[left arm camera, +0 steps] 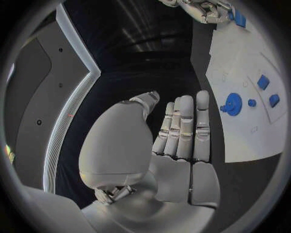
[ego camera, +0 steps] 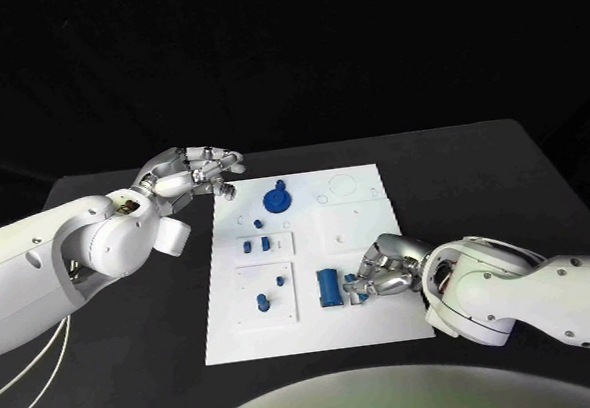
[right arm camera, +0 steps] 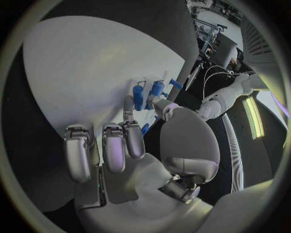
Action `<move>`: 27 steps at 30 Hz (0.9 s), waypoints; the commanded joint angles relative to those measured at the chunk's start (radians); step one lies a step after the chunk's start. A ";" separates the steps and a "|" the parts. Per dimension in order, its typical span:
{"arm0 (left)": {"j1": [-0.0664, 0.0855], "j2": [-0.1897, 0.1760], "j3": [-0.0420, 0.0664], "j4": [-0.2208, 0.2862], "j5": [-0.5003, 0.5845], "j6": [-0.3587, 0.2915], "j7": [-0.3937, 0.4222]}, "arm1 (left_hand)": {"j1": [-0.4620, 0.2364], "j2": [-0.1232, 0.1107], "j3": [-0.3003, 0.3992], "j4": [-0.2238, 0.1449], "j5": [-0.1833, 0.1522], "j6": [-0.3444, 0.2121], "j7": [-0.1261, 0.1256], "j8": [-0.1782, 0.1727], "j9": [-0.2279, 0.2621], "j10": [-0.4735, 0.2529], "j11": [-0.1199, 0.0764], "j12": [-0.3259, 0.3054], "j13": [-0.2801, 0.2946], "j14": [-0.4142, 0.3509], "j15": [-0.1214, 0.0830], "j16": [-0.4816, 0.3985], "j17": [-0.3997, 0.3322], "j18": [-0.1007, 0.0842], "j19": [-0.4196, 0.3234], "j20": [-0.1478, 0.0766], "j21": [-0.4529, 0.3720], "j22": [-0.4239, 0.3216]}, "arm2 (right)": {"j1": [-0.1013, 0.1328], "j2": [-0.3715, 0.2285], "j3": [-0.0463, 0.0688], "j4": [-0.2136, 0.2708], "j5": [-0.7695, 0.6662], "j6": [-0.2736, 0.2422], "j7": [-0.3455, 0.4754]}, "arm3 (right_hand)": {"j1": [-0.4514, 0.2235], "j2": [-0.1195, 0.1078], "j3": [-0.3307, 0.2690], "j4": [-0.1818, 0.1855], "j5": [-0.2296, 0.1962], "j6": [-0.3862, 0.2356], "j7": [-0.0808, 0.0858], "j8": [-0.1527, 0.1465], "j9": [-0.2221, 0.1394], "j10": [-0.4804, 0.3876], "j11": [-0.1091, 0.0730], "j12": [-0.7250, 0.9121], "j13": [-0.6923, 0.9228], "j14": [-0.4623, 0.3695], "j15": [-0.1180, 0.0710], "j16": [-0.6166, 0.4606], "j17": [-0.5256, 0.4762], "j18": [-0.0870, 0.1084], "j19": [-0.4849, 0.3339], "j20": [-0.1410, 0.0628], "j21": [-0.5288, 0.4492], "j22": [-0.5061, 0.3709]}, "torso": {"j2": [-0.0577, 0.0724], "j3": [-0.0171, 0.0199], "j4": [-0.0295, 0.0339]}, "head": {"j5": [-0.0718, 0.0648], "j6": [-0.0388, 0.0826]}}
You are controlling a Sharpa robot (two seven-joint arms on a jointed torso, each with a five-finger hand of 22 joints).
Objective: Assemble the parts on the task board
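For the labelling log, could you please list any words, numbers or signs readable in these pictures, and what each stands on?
No text can be read anywhere.
Task board: faint grey marks near the blue gear, too small to read.
Neither robot hand nor arm shows any label.

No text, label, brand, number or sign can be read anywhere: the task board [ego camera: 357, 237] bears only faint outlines, too small to make out.
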 commanded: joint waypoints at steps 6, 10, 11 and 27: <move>0.000 0.000 0.001 0.002 0.000 0.015 0.005 | -0.009 0.002 -0.004 -0.004 -0.002 -0.007 -0.002 0.007 0.002 -0.006 0.002 0.005 0.002 -0.001 0.004 -0.006 -0.001 0.010 0.007 0.000 -0.007 0.000 | -0.002 -0.009 0.000 0.012 -0.008 0.017 0.017 | 0.002 0.006 -0.087 0.047 -0.004 0.013 -0.002 -0.009 -0.001 0.021 -0.009 0.006 0.149 0.097 -0.009 0.000 0.233 -0.007 0.108 -0.007 0.005 0.263 | 0.000 0.0001 -0.0004 | 0.002 0.000; 0.000 0.000 0.001 0.001 0.000 0.015 0.004 | -0.010 0.003 -0.004 -0.003 -0.002 -0.007 -0.002 0.007 0.002 -0.006 0.002 0.005 0.002 -0.002 0.004 -0.006 -0.001 0.010 0.008 0.000 -0.007 0.000 | -0.002 -0.018 0.000 0.022 -0.009 0.015 0.016 | 0.011 0.013 -0.107 0.063 0.009 0.014 -0.002 -0.010 -0.001 0.021 -0.009 0.005 0.149 0.097 -0.009 0.000 0.233 -0.007 0.108 -0.007 0.005 0.263 | 0.000 0.0002 -0.0006 | 0.003 0.000; 0.000 0.000 0.001 0.001 0.000 0.015 0.004 | -0.010 0.003 -0.004 -0.003 -0.002 -0.007 -0.002 0.007 0.002 -0.006 0.002 0.005 0.002 -0.002 0.004 -0.006 -0.001 0.010 0.008 0.000 -0.007 0.000 | -0.002 -0.021 0.000 0.026 -0.008 0.014 0.016 | 0.012 0.014 -0.108 0.065 0.011 0.014 -0.002 -0.010 -0.001 0.021 -0.009 0.006 0.149 0.097 -0.009 0.000 0.232 -0.007 0.108 -0.007 0.005 0.263 | 0.000 0.0003 -0.0002 | 0.003 0.000; 0.000 0.000 0.001 -0.001 -0.001 0.014 0.004 | -0.012 0.004 -0.005 -0.002 -0.002 -0.008 -0.002 0.008 0.002 -0.007 0.002 0.006 0.002 -0.002 0.004 -0.006 -0.001 0.010 0.008 0.000 -0.008 0.000 | -0.001 -0.048 0.000 0.037 0.007 0.031 0.023 | 0.111 0.015 -0.069 0.034 0.037 0.012 -0.005 -0.016 -0.002 0.022 -0.012 0.006 0.150 0.097 -0.012 0.000 0.233 -0.007 0.108 -0.010 0.005 0.263 | 0.000 -0.0005 -0.0006 | 0.002 0.000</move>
